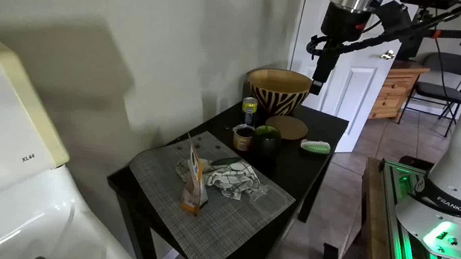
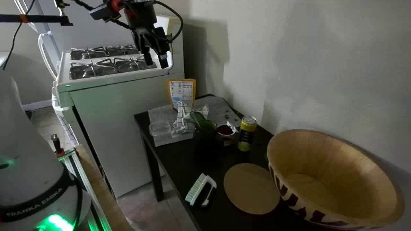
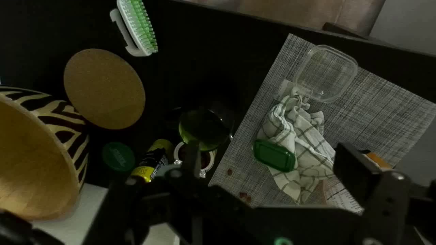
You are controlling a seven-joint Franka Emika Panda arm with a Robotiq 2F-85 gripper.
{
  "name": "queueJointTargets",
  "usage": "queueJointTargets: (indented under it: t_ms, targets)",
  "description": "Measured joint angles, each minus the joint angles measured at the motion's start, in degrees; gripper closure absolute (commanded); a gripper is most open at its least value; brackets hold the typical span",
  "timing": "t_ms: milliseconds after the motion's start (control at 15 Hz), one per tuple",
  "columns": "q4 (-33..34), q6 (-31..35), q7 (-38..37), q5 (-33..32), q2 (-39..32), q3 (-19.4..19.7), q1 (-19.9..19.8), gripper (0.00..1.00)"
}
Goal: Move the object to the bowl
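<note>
The thing that best fits the object is a slim orange-brown pouch [image 1: 196,182], upright on the grey mat; I cannot make out green on it. It also shows in an exterior view [image 2: 181,91] with a white label. In the wrist view the pouch [image 3: 342,197] is partly hidden behind a finger. The bowl [image 1: 278,102], large, tan, with a dark zigzag band, stands at the table's far end; it also shows in an exterior view [image 2: 298,154] and the wrist view [image 3: 68,136]. My gripper [image 2: 157,62] is open and empty, high above the table; its fingers [image 3: 274,163] are wide apart.
A checked cloth [image 3: 306,146] with a green lid [image 3: 274,155] and a clear container [image 3: 327,73] lie on the mat. Between mat and bowl stand a green mug [image 2: 205,138], an opened cup [image 1: 241,142] and a can [image 2: 246,134]. A round board [image 2: 252,189] and brush [image 2: 200,189] lie nearby.
</note>
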State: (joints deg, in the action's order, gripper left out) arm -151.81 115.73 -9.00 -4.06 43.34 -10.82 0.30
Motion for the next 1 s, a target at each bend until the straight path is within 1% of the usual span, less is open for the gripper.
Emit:
queueJointTargets:
  t_ms: [600,667,800,1000]
  targets:
    - [0.1,0.0,0.0,0.0,-0.04,0.21,0.03,0.0]
    - [0.27,0.8,-0.21,0.0,-0.2,0.43,-0.09,0.0]
    - [0.82,4.98,-1.42,-0.01,-1.51,1.01,-1.07,0.0]
    - [3.51,11.96,-3.43,-0.09,-7.22,2.31,-4.55,0.0]
